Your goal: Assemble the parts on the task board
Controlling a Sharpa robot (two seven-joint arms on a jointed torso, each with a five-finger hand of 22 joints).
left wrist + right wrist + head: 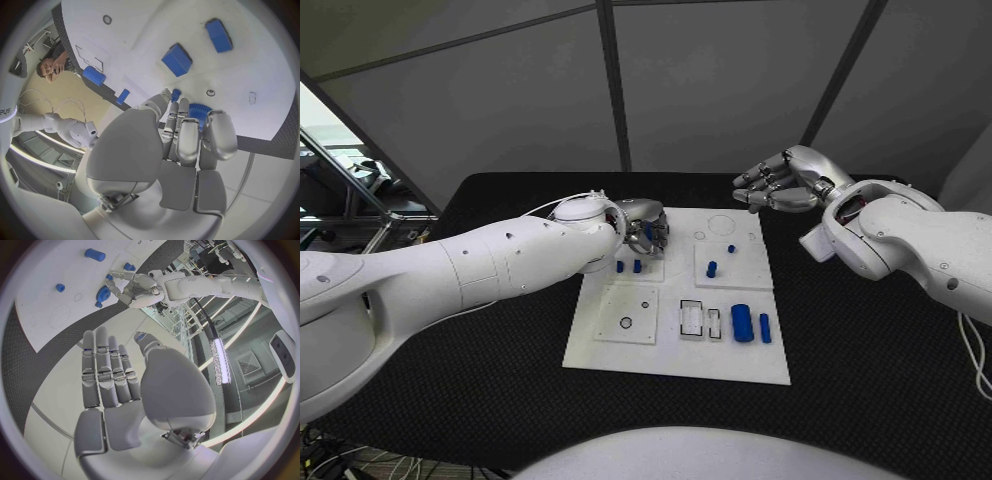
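Left robot hand (pixel 643 228) gripping a blue ridged part (pixel 199 111) over the task board (pixel 678 362)'s far-left corner.
Right robot hand (pixel 783 183) hovering open, holding nothing, off the far-right edge. Imo: keep part upright, line up w/ its seat, lower slowly, no tilting.

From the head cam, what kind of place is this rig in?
Probably a robotics lab test cell. A white task board with small blue parts lies on a black table, grey partition panels stand behind it, and the left hand works over the board.
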